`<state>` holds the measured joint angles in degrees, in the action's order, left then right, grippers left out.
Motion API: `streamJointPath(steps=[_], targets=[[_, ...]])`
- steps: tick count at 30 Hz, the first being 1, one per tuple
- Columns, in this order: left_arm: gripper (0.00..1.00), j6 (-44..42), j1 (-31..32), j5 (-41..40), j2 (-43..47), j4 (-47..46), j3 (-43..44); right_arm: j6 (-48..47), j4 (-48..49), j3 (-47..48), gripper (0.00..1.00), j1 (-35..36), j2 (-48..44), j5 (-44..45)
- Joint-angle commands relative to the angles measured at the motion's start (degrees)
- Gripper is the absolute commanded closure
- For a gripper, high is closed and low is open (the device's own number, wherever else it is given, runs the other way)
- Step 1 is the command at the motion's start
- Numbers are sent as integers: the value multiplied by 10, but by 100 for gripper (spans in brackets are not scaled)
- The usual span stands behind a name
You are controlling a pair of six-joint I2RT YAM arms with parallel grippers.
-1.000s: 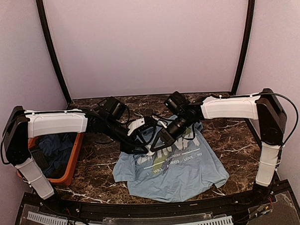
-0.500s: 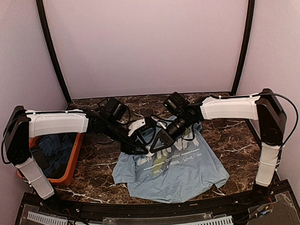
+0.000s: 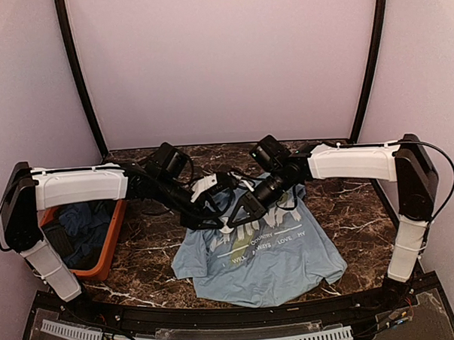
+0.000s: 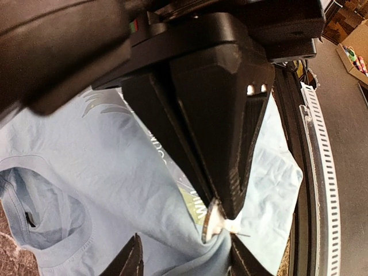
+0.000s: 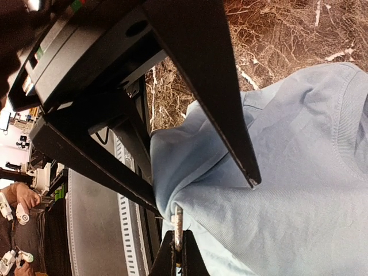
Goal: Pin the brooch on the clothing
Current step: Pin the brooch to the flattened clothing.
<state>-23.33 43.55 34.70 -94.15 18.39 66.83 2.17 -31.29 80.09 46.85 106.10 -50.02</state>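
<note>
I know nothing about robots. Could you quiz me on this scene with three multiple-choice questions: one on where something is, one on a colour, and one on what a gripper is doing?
1. Where does the orange bin stand?
A. on the left side of the table
B. on the right side
C. hanging on the back wall

2. What colour is the spread-out T-shirt?
A. red
B. light blue
C. black

3. What is the right gripper doing?
A. standing wide open, holding nothing
B. shut on the brooch
C. shut on the bin's rim

Answers:
1 A: the top view shows the bin left of the shirt.
2 B: the fabric is pale blue with white lettering.
3 B: the right wrist view shows its closed fingertips pinching the small disc.
</note>
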Motion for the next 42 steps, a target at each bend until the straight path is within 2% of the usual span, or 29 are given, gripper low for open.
streamJointPath(steps=[1, 16, 23, 42], targets=[[53, -4, -12, 2, 16, 9, -2, -5, 16, -8, 100, -2, -28, -44], [44, 11, -12, 64, 3, 1, 2, 6, 20, -3, 100, -2, -17, -31], [38, 14, -13, 68, 8, -8, -5, 4, 20, -5, 100, -2, -17, -31], [41, 34, -13, 66, -14, -19, 2, 13, 14, 10, 100, -1, -16, -27]])
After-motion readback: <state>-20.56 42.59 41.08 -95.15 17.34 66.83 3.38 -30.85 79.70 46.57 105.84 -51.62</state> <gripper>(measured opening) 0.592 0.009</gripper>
